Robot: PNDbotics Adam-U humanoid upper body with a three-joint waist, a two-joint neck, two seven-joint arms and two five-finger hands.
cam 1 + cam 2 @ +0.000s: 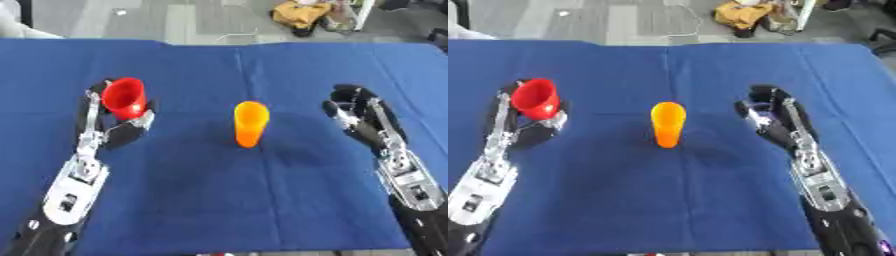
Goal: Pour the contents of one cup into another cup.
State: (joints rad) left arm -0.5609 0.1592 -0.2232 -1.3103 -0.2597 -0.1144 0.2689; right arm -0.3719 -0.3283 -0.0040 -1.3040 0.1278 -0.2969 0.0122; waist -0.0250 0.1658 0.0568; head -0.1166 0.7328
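The left hand [122, 125] comes in from the lower left, its silver and black forearm angled up across the blue cloth [219, 200] that covers the bench. Its fingers are curled round the red cup [124, 98], which sits in the grasp with the open mouth tipped slightly toward the camera, so the inside wall shows. The cup's lower part is hidden behind the fingers, and whether its base touches the cloth cannot be told.

The orange cup [250, 123] stands alone on the cloth near the middle of the bench, between the two hands and apart from both. It narrows toward the bottom and throws a faint shadow to its right. What either cup contains cannot be made out.

The right hand [767, 117] reaches in from the lower right, the forearm slanting up and inward in mirror of the left. It is raised well clear of the cloth, to the right of the orange cup and apart from it. Its fingers are gently bent and relaxed, pointing away from the camera, and they hold nothing.

Beyond the far edge of the bench lies grey floor [175, 20] with a yellowish bundle [302, 12] on it.
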